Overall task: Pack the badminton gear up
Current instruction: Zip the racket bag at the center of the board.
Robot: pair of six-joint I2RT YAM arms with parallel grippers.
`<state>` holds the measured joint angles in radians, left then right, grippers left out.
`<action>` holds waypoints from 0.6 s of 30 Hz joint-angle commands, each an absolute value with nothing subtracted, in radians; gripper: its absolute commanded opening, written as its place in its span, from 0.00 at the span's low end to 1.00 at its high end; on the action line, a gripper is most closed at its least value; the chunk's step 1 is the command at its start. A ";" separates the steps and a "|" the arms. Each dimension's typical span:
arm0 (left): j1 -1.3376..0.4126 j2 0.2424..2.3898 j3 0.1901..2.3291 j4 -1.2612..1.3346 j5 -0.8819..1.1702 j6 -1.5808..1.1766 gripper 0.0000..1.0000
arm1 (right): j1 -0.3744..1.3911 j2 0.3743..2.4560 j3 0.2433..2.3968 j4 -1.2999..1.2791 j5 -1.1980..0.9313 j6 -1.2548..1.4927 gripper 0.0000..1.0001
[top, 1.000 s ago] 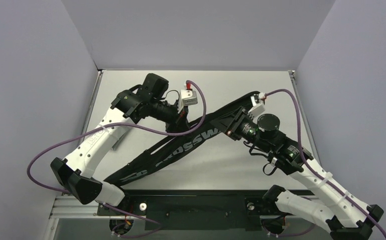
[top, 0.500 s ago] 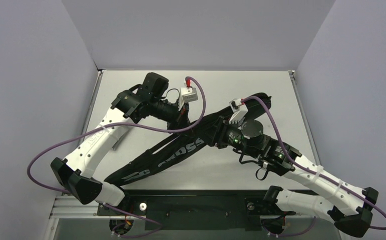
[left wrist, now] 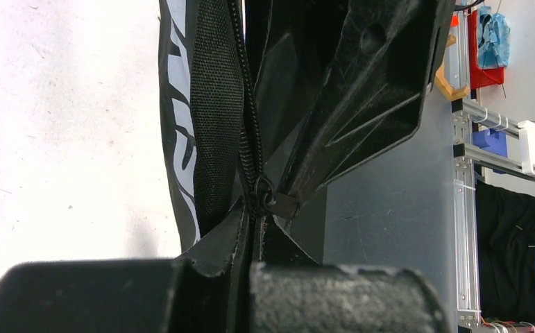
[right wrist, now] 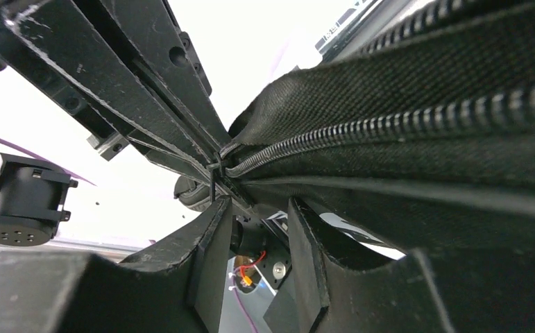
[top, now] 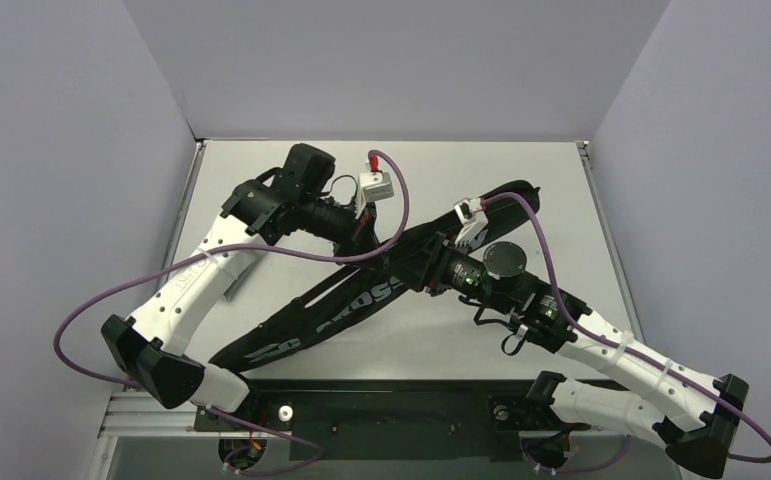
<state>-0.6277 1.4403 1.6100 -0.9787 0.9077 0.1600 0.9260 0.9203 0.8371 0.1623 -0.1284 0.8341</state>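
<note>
Zip (right wrist: 389,128) drawn shut from 2 o'clock end of bag (top: 341,310) to middle; right claw (right wrist: 261,208) now released, left claw (left wrist: 243,267) clenched on bag seam. Regrasp likely next.

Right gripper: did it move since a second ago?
Yes. The right gripper slid left and nearer along the CROSSWAY bag, away from the right edge of the table.
</note>
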 commanded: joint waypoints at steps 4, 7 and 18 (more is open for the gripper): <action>-0.632 1.419 1.618 -0.901 1.003 0.139 0.00 | 0.905 0.883 0.831 0.289 -0.157 0.858 0.30; -0.632 1.415 1.616 -0.903 1.004 0.137 0.00 | 0.897 0.894 0.827 0.327 -0.173 0.871 0.29; -0.631 1.415 1.613 -0.894 1.009 0.120 0.00 | 0.885 0.890 0.804 0.380 -0.195 0.908 0.27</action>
<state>-0.6247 1.4403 1.6024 -0.9627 0.9211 0.1398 0.8959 0.9134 0.8261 0.2539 -0.1883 0.8864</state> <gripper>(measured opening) 0.038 0.272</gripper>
